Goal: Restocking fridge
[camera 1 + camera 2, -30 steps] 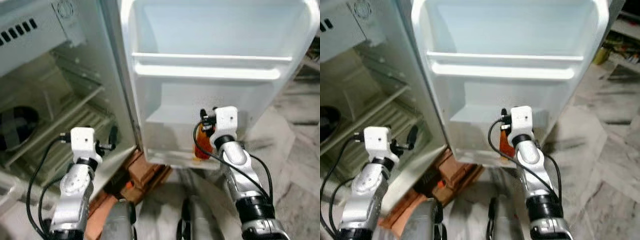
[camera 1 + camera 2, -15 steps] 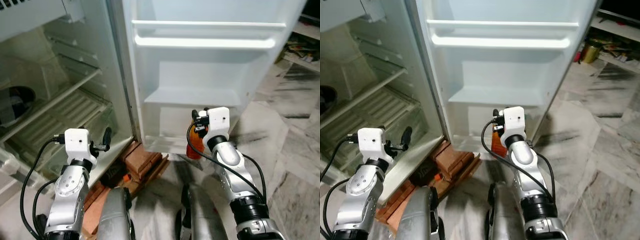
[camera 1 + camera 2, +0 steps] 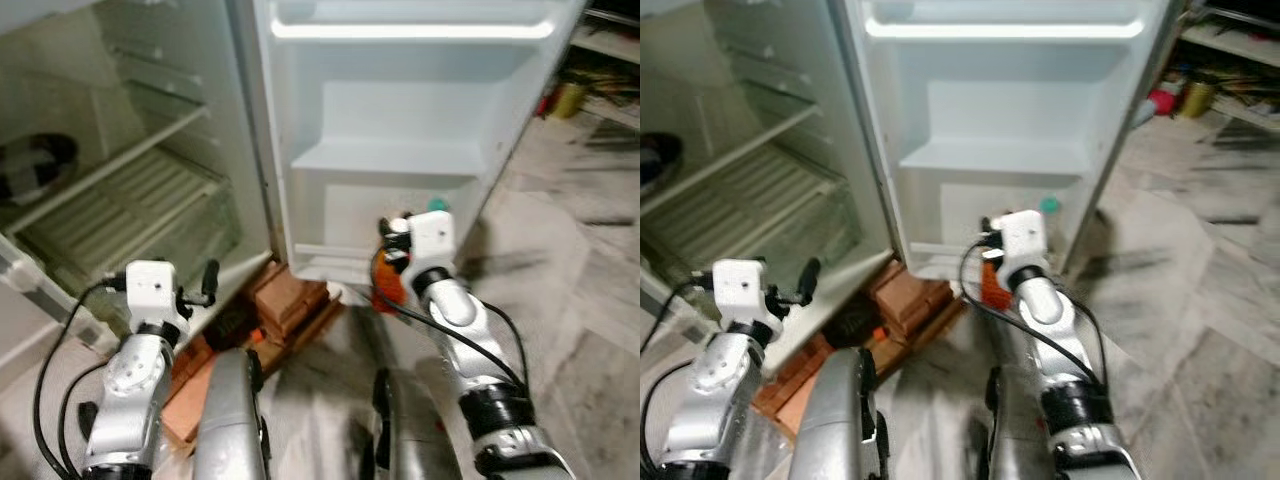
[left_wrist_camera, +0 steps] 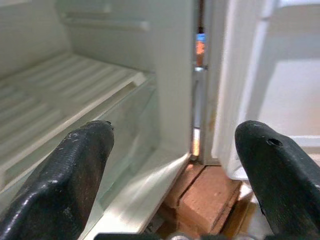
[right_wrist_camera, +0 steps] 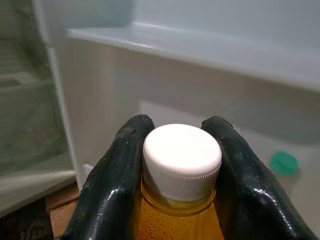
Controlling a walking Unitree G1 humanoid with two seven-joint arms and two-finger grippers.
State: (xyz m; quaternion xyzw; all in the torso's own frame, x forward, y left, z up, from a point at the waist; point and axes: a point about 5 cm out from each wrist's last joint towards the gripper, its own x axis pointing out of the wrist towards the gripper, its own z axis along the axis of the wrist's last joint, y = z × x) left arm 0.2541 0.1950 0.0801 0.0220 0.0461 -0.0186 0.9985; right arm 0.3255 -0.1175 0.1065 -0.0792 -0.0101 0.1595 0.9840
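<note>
My right gripper (image 5: 175, 170) is shut on an orange juice bottle (image 5: 180, 220) with a white cap (image 5: 182, 157), held upright by the neck. In the eye views the bottle (image 3: 385, 285) hangs in front of the lowest shelf of the open fridge door (image 3: 400, 110). A small green cap (image 3: 436, 205) shows inside that lowest door shelf. My left gripper (image 4: 175, 165) is open and empty, low by the fridge's bottom edge, facing the fridge compartment (image 3: 120, 190) and its ribbed crisper cover (image 4: 65, 95).
Red bricks (image 3: 285, 305) prop the fridge's base near my left gripper. A dark round thing (image 3: 35, 165) lies on a shelf at far left. Marble floor (image 3: 580, 300) spreads to the right, with clutter on shelves (image 3: 600, 80) at the far right.
The camera has tipped down and pulled back, so the fridge sits higher in view. The bottle stays in my right gripper, now level with the lowest door shelf.
</note>
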